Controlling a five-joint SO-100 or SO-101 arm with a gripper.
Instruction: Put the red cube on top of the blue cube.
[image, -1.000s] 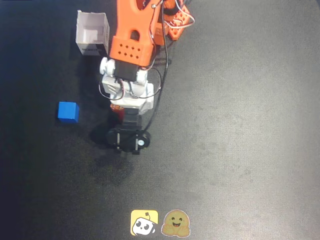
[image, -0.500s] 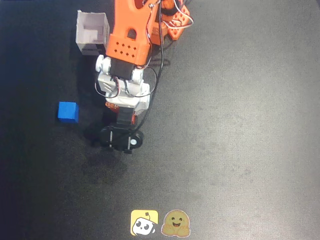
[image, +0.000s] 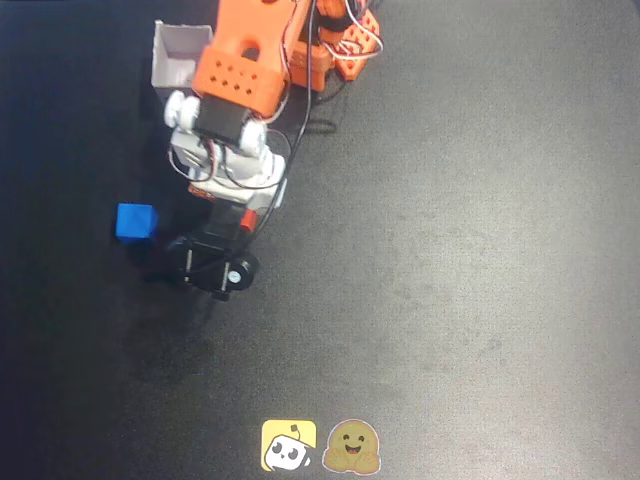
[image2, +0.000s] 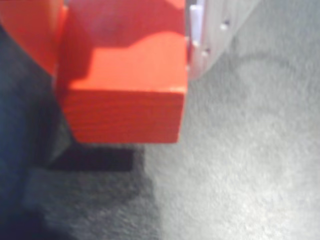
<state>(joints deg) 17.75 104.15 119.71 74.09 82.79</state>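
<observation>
Red cube (image2: 125, 95) fills the wrist view, clamped between fingers (image2: 197, 45), lifted clear of the surface (image2: 250, 165) for carrying; blue cube (image: 134, 221) waits nearby.

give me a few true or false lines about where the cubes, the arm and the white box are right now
1. The red cube sits between the jaws in the wrist view. True.
2. The red cube is already stacked on the blue cube. False: in the overhead view the blue cube has nothing on top, and the red one is at the gripper.
3. In the overhead view the blue cube lies to the left of the arm. True.
4. The white box stands at the bottom edge of the overhead view. False: it is at the top, beside the orange arm.
5. Two stickers lie on the mat at the bottom of the overhead view. True.
6. The blue cube is inside the white box. False: it rests on the dark mat, apart from the box.
</observation>
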